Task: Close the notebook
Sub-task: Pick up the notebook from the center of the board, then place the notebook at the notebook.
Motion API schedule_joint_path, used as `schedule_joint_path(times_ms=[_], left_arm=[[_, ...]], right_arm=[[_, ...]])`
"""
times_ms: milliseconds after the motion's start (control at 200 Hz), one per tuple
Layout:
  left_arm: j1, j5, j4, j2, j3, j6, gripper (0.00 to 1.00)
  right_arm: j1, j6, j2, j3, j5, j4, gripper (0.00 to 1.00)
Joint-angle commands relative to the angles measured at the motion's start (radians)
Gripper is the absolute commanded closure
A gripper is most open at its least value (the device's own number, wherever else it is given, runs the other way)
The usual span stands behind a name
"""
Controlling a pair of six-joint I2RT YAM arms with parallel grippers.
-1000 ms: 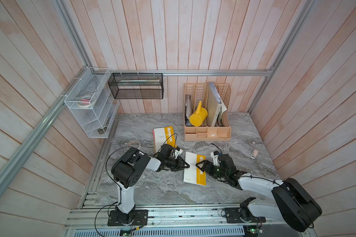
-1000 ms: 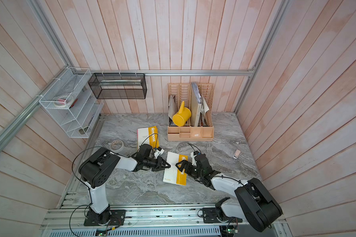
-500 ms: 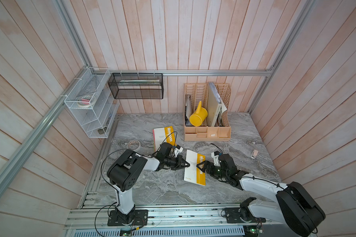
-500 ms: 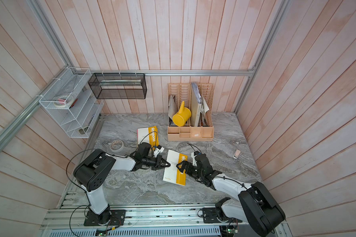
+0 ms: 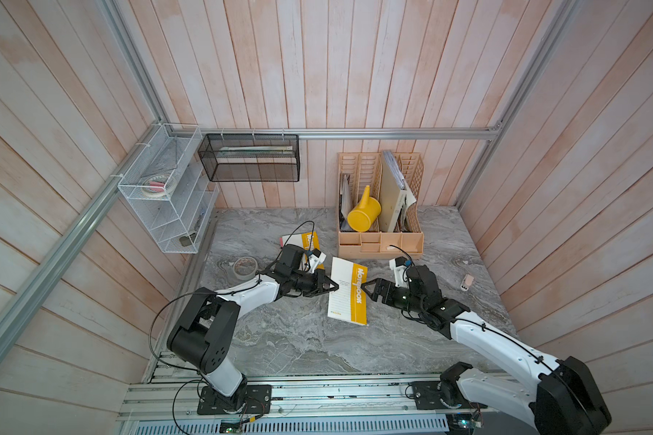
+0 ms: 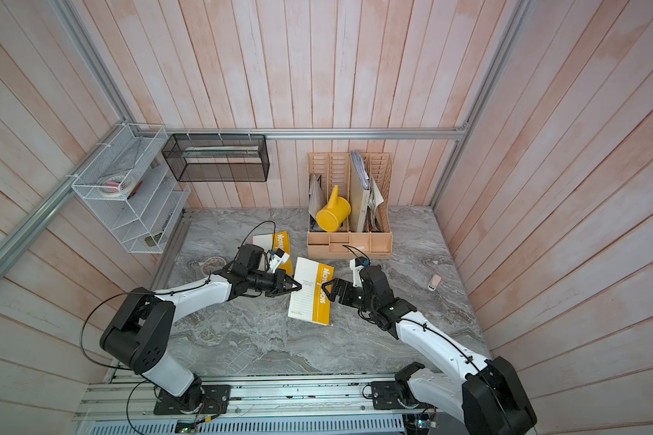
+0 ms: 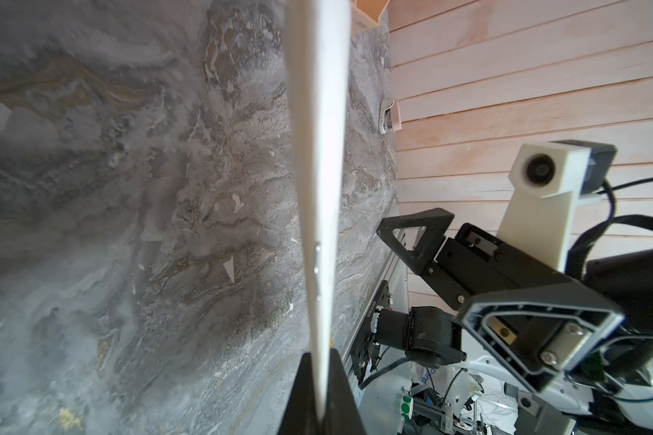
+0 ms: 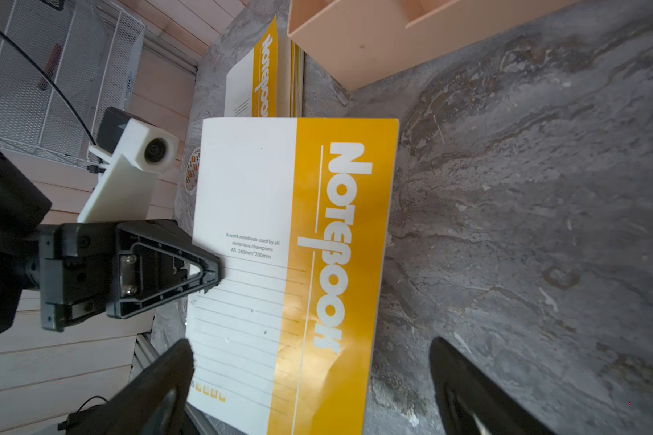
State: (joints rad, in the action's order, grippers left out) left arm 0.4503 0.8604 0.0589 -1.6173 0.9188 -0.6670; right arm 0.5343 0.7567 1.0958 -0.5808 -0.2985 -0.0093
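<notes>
Pale wooden slats walled in the grey marble desk (image 5: 298, 339) on three sides. On the left wall hung a white wire shelf (image 5: 159, 211), and a black mesh basket (image 5: 249, 158) hung on the back wall beside it. A tape roll (image 5: 244, 266) lay on the desk near the left edge, with a second notebook (image 5: 298, 239) flat behind the left arm's wrist.

The left tool (image 5: 330, 289) was closed tight on the white free edge of the notebook (image 5: 345, 297). In the left wrist view the pale edge rose from between the two black fingers (image 7: 302, 395) with no gap showing. The notebook itself hung in the air above mid-desk, front cover up, with its yellow title band toward the right arm.

The right tool (image 5: 368, 292) was spread wide and held nothing. Its tip was at the yellow band; whether it touched the cover I could not tell.

Just behind the notebook's far corner stood a peach organiser (image 5: 379, 241) holding a yellow watering can (image 5: 362, 212). A small pink and white object (image 5: 467, 281) lay well apart near the right wall. Bare desk stretched from the notebook's near edge to the front rail, and between the right arm and the right wall.
</notes>
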Motion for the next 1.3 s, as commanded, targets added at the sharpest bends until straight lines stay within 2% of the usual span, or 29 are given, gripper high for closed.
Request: schedule_joint_path(times_ms=[0, 265, 530, 980, 1295], left_arm=[[-0.053, 0.039, 0.102, 0.057, 0.057, 0.064, 1.0], [-0.216, 0.062, 0.292, 0.064, 0.185, 0.167, 1.0], [-0.326, 0.068, 0.4, -0.053, 0.341, 0.241, 1.0], [-0.393, 0.08, 0.455, -0.282, 0.579, 0.256, 1.0], [-0.424, 0.11, 0.469, -0.389, 0.641, 0.266, 1.0]], right_arm=[[0.001, -0.039, 0.029, -0.036, 0.006, -0.041, 0.02], [0.001, -0.033, 0.061, -0.046, -0.016, -0.006, 0.02], [0.001, -0.04, 0.087, -0.081, -0.023, -0.003, 0.02], [0.0, -0.043, 0.185, -0.176, -0.047, 0.006, 0.02], [0.001, -0.039, 0.236, -0.2, -0.06, 0.023, 0.02]])
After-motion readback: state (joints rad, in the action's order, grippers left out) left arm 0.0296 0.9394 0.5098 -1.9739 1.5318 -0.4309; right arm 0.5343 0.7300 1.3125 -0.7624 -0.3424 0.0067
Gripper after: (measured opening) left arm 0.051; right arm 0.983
